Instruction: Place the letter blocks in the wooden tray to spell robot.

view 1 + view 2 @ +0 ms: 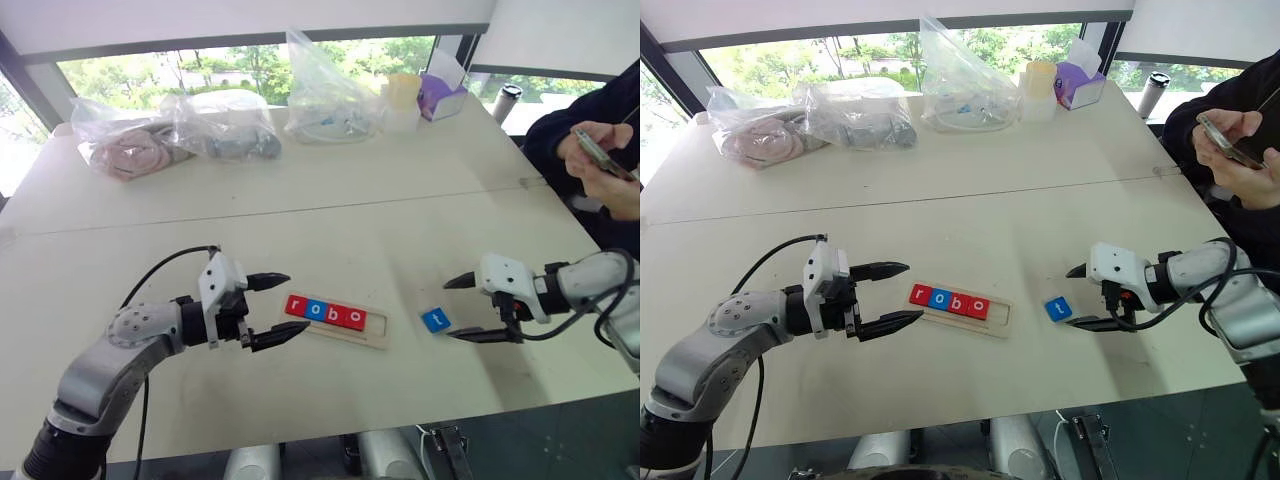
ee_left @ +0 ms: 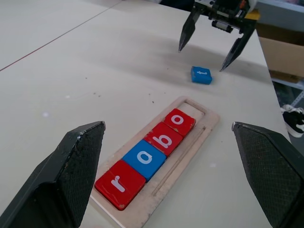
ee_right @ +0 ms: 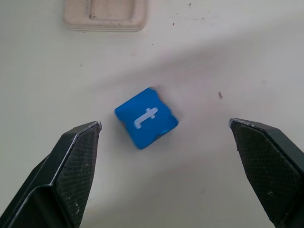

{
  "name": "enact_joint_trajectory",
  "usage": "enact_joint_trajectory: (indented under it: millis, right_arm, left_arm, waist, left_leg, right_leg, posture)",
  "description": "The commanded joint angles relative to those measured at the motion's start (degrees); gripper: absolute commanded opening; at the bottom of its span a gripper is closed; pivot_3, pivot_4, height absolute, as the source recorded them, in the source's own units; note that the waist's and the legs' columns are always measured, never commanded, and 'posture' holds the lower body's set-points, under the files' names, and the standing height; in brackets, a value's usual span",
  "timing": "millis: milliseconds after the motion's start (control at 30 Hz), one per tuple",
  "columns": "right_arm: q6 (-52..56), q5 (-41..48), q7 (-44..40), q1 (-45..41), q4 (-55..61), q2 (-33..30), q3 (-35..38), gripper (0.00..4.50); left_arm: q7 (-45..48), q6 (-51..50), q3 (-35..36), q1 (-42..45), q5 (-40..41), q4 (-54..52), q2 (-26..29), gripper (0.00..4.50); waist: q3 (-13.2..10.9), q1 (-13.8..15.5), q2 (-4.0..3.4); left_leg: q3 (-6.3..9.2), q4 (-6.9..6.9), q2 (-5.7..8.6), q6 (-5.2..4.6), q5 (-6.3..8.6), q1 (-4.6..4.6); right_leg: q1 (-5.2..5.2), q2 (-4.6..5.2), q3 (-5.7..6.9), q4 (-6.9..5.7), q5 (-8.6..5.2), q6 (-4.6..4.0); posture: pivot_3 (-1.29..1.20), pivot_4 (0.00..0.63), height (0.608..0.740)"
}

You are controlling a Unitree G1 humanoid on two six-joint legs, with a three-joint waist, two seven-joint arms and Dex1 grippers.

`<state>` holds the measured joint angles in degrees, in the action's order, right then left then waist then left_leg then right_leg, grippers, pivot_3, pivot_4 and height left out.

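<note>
The white table [image 1: 400, 210] carries it all. On it lies the wooden tray [image 1: 372, 338], a long pale strip with a shallow slot: four letter blocks sit inside, red r [image 1: 296, 305], blue o [image 1: 316, 310], red b [image 1: 335, 315], red o [image 1: 353, 319], and the last space at its right end is bare. The blue t block [image 1: 435, 320] lies flat on the table just right of the tray, skewed. Left gripper [image 1: 270, 310] hovers at the tray's left end, jaws wide apart. Right gripper [image 1: 462, 308] hangs by the t, jaws spread, touching nothing.
</note>
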<state>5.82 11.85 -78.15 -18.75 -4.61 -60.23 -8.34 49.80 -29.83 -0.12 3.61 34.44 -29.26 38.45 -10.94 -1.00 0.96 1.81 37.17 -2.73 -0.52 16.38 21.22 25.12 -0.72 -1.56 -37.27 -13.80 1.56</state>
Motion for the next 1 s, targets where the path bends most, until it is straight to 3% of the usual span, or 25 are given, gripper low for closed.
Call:
enact_joint_trajectory:
  millis: [33,300,400,567,733,1000]
  right_arm:
    - [-4.4,-2.6,-2.3,-3.2,-4.6,2.1,-1.8,4.45]
    - [-10.4,-6.3,-4.6,-4.9,-10.0,3.8,-4.4,4.45]
    - [-11.8,-6.6,-5.1,-5.2,-10.9,4.2,-4.8,3.65]
    - [-12.6,-6.2,-6.2,-4.9,-10.2,4.4,-4.6,1.15]
    - [-5.5,-3.0,-4.7,-3.2,-2.5,4.8,-3.1,1.12]
    - [29.2,5.6,6.4,-2.2,20.3,7.7,-1.3,1.12]
  left_arm:
    - [-0.2,-0.2,2.4,-0.7,1.2,-2.5,1.0,4.5]
    - [-0.5,-0.9,3.6,-1.7,1.9,-3.6,1.9,4.5]
    - [-0.7,-1.1,3.8,-1.7,2.1,-3.8,2.2,4.5]
    - [-0.9,-1.2,3.9,-1.6,2.0,-3.9,2.5,4.5]
    - [-1.0,-1.1,4.0,-1.9,2.1,-4.0,2.6,4.5]
    - [-0.8,-1.4,3.6,-1.4,2.2,-4.0,2.6,4.5]
  waist:
    - [0.0,0.1,0.0]
    - [0.0,0.3,-0.02]
    - [0.0,0.2,-0.01]
    - [0.0,0.1,0.0]
    - [0.0,0.1,0.0]
    - [0.0,0.3,-0.06]
  left_leg:
    - [0.02,0.01,-0.01,0.0,0.0,0.0]
    - [-0.01,0.06,0.01,0.02,-0.01,-0.1]
    - [-0.01,0.05,0.01,0.01,-0.01,-0.3]
    - [-0.06,-0.02,0.01,0.01,0.0,-0.83]
    - [-0.06,-0.04,0.0,0.01,0.0,-0.83]
    - [-0.04,-0.05,-0.01,0.03,0.0,-0.81]
  right_leg:
    - [0.0,0.0,0.01,0.0,0.01,0.0]
    - [-0.13,0.03,-0.02,0.0,-0.02,-0.1]
    - [-0.32,0.03,-0.02,0.02,-0.06,-0.14]
    - [-0.72,0.03,-0.08,0.02,-0.1,-0.16]
    - [-0.72,0.03,-0.08,0.01,-0.1,-0.15]
    - [-0.67,0.03,-0.16,-0.03,-0.09,-0.13]
  posture:
    - [0.0,0.15,0.74]
    - [0.0,0.15,0.74]
    - [0.0,0.15,0.74]
    - [0.0,0.15,0.74]
    - [0.0,0.15,0.74]
    - [0.0,0.15,0.74]
